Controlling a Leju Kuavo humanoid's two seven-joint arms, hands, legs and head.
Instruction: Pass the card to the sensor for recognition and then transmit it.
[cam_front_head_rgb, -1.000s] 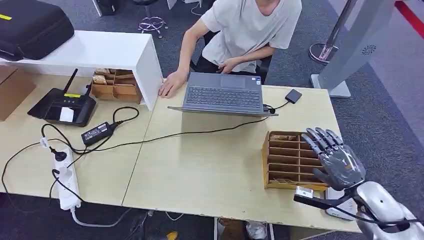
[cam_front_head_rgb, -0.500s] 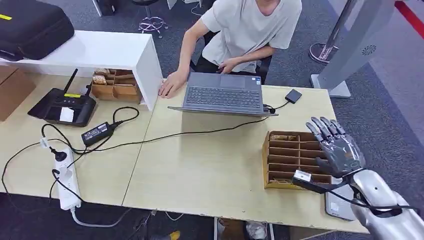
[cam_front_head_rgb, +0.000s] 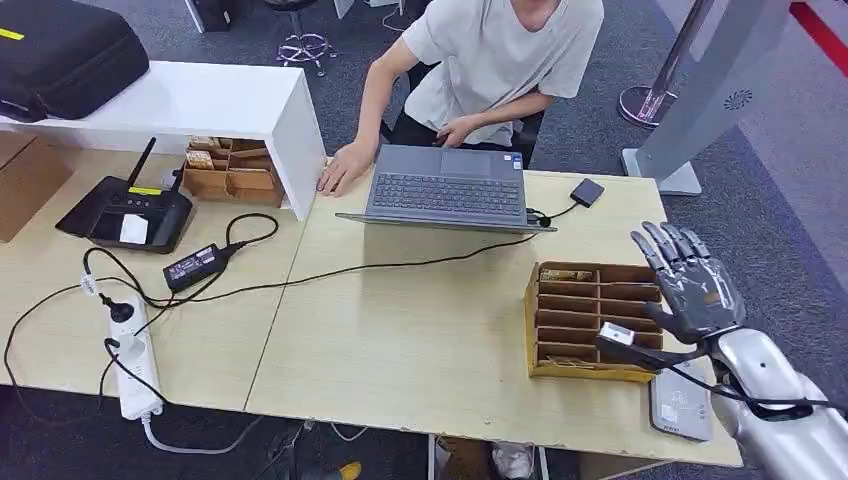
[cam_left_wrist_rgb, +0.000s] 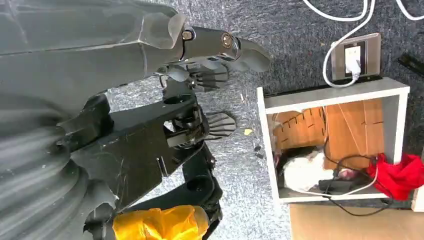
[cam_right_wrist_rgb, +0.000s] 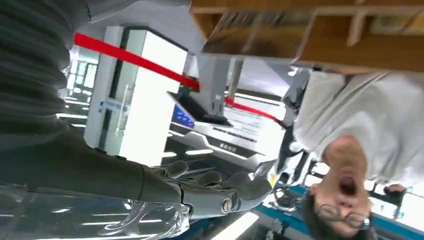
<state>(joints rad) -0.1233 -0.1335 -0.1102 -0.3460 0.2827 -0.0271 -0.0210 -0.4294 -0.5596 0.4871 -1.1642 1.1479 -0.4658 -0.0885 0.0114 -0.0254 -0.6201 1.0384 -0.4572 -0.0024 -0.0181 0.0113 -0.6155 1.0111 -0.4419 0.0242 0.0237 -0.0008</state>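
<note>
Head view: I am seeing my right hand (cam_front_head_rgb: 695, 288) hovering, fingers spread and holding nothing, at the right edge of the wooden card rack (cam_front_head_rgb: 585, 318); the grey card sensor (cam_front_head_rgb: 680, 402) is lying just beside that rack.

A person in a light T-shirt (cam_front_head_rgb: 500, 50) sits at the far side of the counter (cam_front_head_rgb: 420, 340), one hand resting just beside an open grey laptop (cam_front_head_rgb: 447, 187). A small dark adapter (cam_front_head_rgb: 586, 191) lies near the laptop's right corner, joined to it by a cable. To the left, a white shelf unit (cam_front_head_rgb: 200, 100) carries a black case (cam_front_head_rgb: 60, 50) and shelters a small wooden organiser (cam_front_head_rgb: 230, 170). A black router (cam_front_head_rgb: 125, 212) sits nearby, with a black power brick (cam_front_head_rgb: 195, 266) and a white power strip (cam_front_head_rgb: 135, 365) amid trailing black cables.
</note>
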